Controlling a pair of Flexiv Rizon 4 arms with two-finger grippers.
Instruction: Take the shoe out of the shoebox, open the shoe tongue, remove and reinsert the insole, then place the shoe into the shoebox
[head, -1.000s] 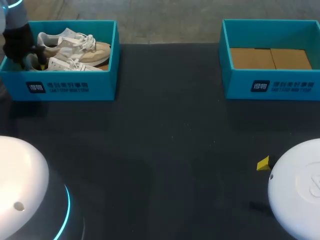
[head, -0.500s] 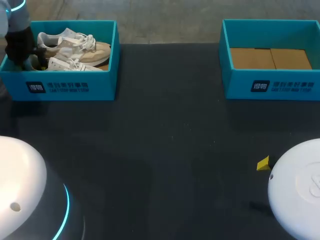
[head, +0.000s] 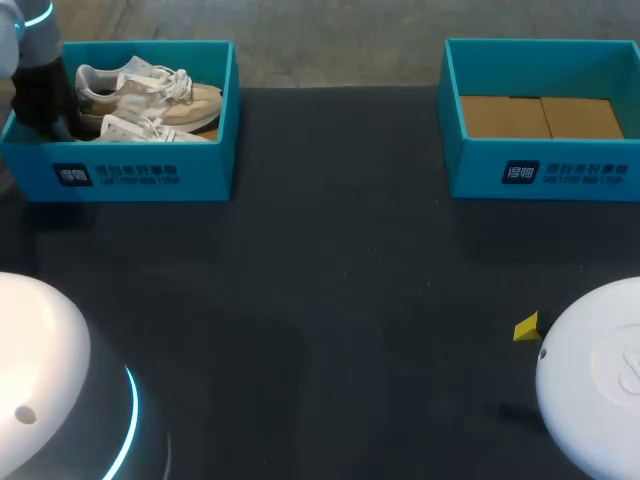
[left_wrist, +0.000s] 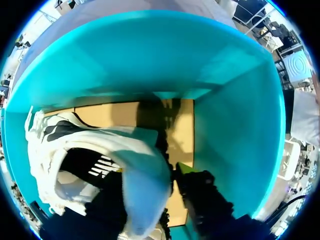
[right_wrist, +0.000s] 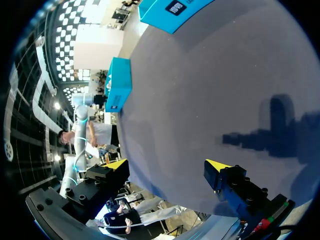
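nudged inward at the frame's upper left, left gripper (left_wrist: 160, 176) seems clamped on the shoe (head: 150, 95) heel; a straight lift clear of shoebox (head: 140, 172) walls is advised; right gripper (right_wrist: 167, 165) is spread wide.

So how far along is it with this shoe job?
Only starting. Nothing looks done: the shoe lies in the left shoebox. In hand: the left gripper is down inside the box at the shoe's heel. Left to do: lifting it out, tongue, insole, reboxing. The right gripper hangs open over the table.
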